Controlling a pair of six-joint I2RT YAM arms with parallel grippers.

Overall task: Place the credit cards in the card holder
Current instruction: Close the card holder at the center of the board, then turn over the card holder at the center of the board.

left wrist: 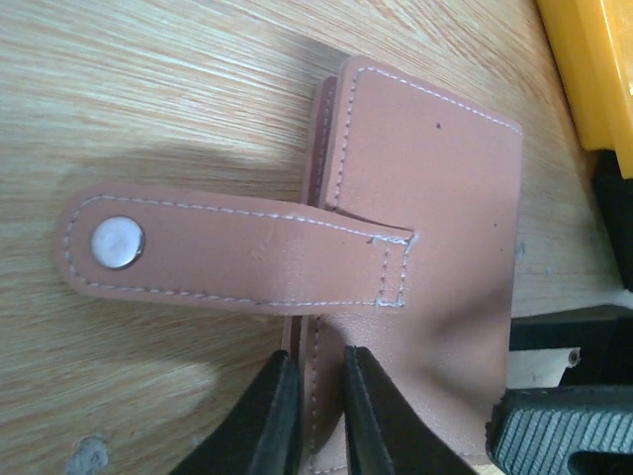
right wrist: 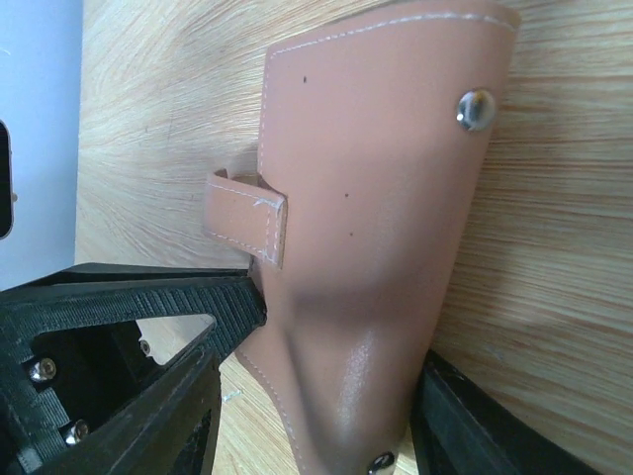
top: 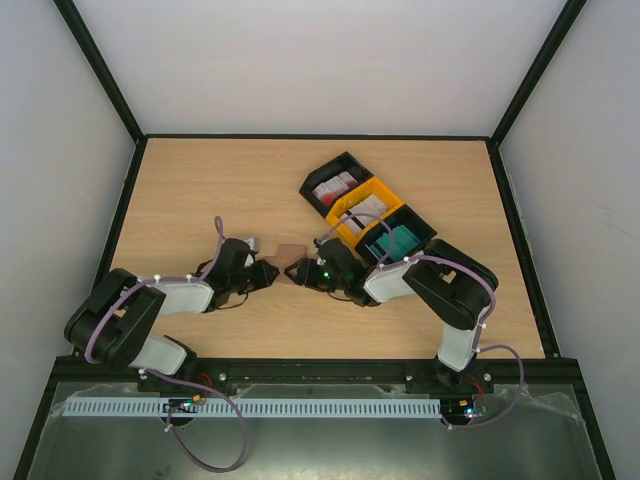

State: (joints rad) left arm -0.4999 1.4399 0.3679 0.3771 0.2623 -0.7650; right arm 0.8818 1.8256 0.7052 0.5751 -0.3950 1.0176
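The reddish-brown card holder [top: 290,258] lies on the table between my two grippers. In the left wrist view its strap [left wrist: 237,259] hangs loose to the left, with the snap [left wrist: 117,242] undone. My left gripper [left wrist: 321,421] is closing on one edge of the card holder [left wrist: 435,198]. In the right wrist view my right gripper [right wrist: 341,396] is opening around the near end of the card holder [right wrist: 376,198], which buckles between the jaws. Red-and-white cards [top: 335,185], whitish cards [top: 368,208] and teal cards [top: 400,242] sit in their trays.
Three trays stand in a diagonal row right of centre: a black tray [top: 345,162], a yellow tray [top: 345,212], and a black tray [top: 420,228]. The yellow tray [left wrist: 593,69] is close to the holder's far edge. A right finger [left wrist: 559,430] shows beside my left gripper.
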